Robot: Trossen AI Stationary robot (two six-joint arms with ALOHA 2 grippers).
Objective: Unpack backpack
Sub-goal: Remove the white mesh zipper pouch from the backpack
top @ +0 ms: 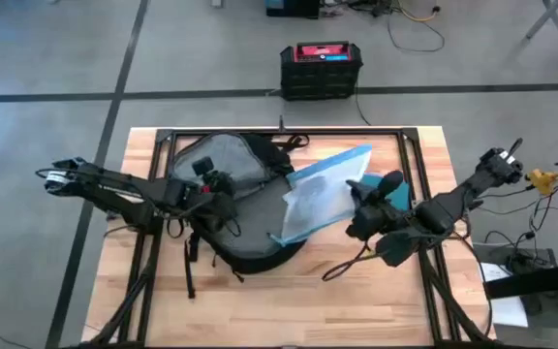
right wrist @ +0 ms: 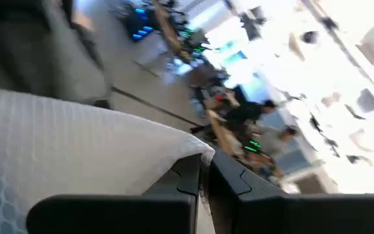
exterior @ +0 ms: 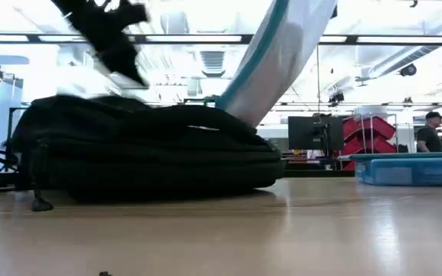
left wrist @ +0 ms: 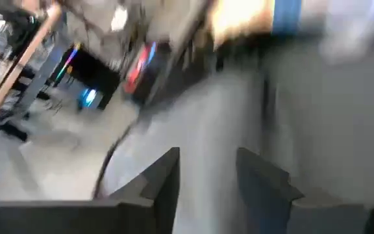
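**Padded envelope half out of open backpack**

The backpack (top: 223, 199) lies flat on the wooden table (top: 289, 301), left of centre, its long axis running diagonally from the far-left corner toward the near middle, grey lining turned up to the overhead camera. A white, blue-edged padded envelope (top: 320, 192) slants out of its opening toward the right, one end inside the bag and the other raised well above it. The right gripper (top: 358, 199) is closed on the envelope's outer edge, fingers pinched tight against the bubble-textured sheet. The left gripper (top: 213, 180) hovers over the grey lining, its fingers (left wrist: 164, 179) parted with nothing between them. A blue tray (exterior: 409, 169) sits at the table's right side. On the grey floor beyond the table stands a black box with a red top (top: 321, 68). A person (exterior: 430, 133) stands in the bright workshop behind.
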